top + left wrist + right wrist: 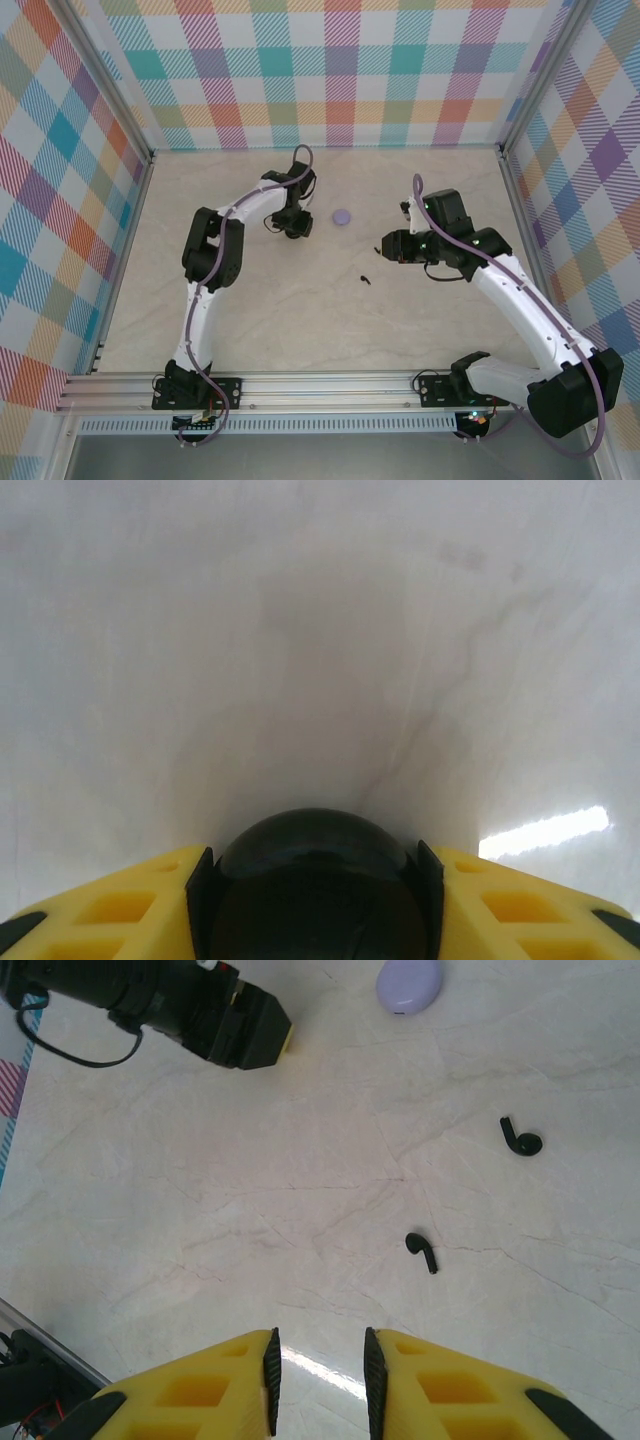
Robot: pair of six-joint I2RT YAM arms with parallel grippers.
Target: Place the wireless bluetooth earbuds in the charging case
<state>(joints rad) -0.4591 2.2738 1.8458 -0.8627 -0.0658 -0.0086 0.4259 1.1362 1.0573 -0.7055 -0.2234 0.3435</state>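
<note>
Both the first black earbud [421, 1250] and the second black earbud [522, 1140] look tiny, light and hard-shelled. They are probably glossy enough to skid or flick away, so a gentle pinch across the bulb, with the stem lying along the pads, seems best. They lie loose on the worktop [200, 1210] mid-scene, well apart from the right fingers [440, 1380], to their left and slightly nearer. Those fingers stand a little spread, holding nothing. Farther left, the left fingers [500, 900] press against the sides of the black case [318, 880]. The lilac case [410, 984] sits near it, to its right.
</note>
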